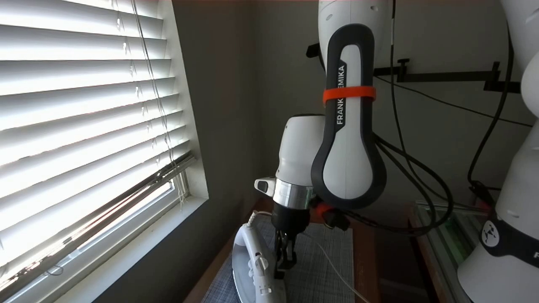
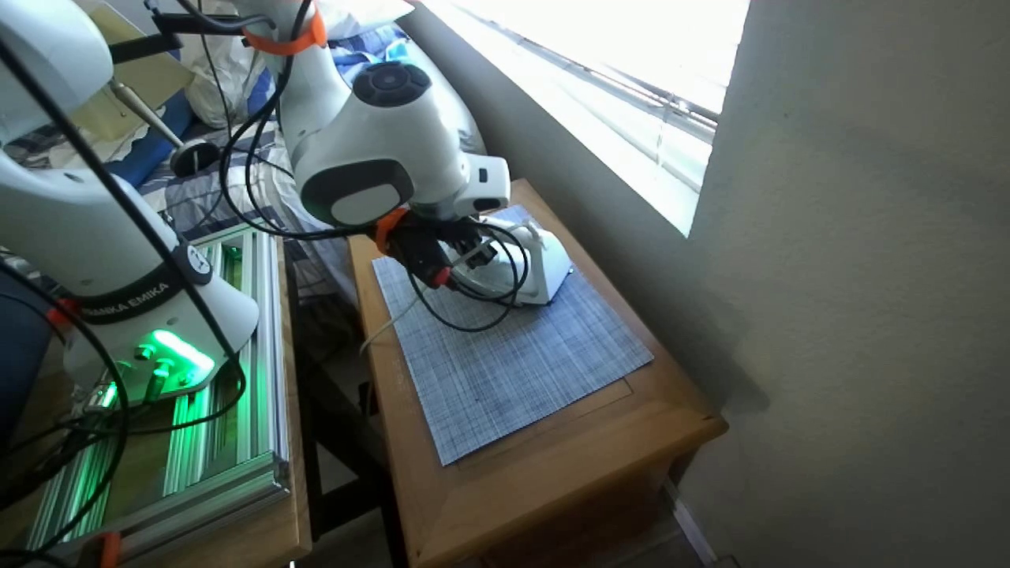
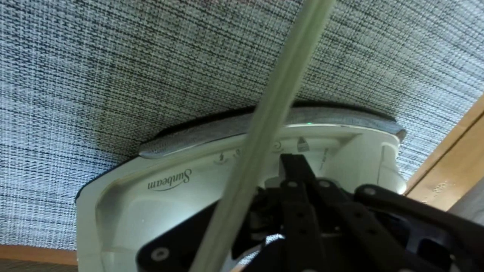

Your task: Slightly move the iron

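White blinds [image 1: 80, 97] glowed on the left, over a pale sill [image 1: 139, 248] that ran beside the dim grey wall [image 1: 214, 84]. Right of them stood a wooden table [image 1: 365, 248] with a woven grey-blue mat [image 1: 316, 277] on it. Toward the mat's left side sat the iron [image 1: 260, 269], white and tapered, with an arched handle [image 1: 254, 244] and a cord [image 1: 252, 217] leaving its far end. Just to its right hung the black gripper [image 1: 283, 269], its tips low beside the iron's flank. In the wrist view its two fingers [image 3: 295, 211] looked drawn together, holding nothing that I could see; whether they touched the plastic, I couldn't tell. Over the gripper rose the white arm [image 1: 347, 172], wrapped with an orange band [image 1: 349, 93], and from it black cables [image 1: 450, 204] looped out to the right. Behind the arm, a black bar [image 1: 446, 77] reached across to the right. Last on the right came the robot's white base [image 1: 497, 277], standing on a metal frame [image 2: 268, 394]. In an exterior view a bright green light [image 2: 183, 351] shone from its lower part, tinting the frame beneath.
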### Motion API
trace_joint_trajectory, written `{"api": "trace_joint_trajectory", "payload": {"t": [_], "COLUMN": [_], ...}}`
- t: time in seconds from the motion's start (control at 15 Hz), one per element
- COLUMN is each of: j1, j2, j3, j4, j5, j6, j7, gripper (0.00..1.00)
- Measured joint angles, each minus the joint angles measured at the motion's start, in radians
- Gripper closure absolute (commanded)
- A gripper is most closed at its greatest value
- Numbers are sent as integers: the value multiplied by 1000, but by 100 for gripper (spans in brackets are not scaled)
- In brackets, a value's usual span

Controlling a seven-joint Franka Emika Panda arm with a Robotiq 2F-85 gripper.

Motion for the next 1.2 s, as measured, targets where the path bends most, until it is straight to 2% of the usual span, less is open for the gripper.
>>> {"api": "trace_joint_trajectory", "payload": {"t": [1.2], "j1": [83], "j2": [-10], "j3": [-55], "j4": [7], "j5": [-7], "j6": [29], "j7": [69], "gripper": [100]}}
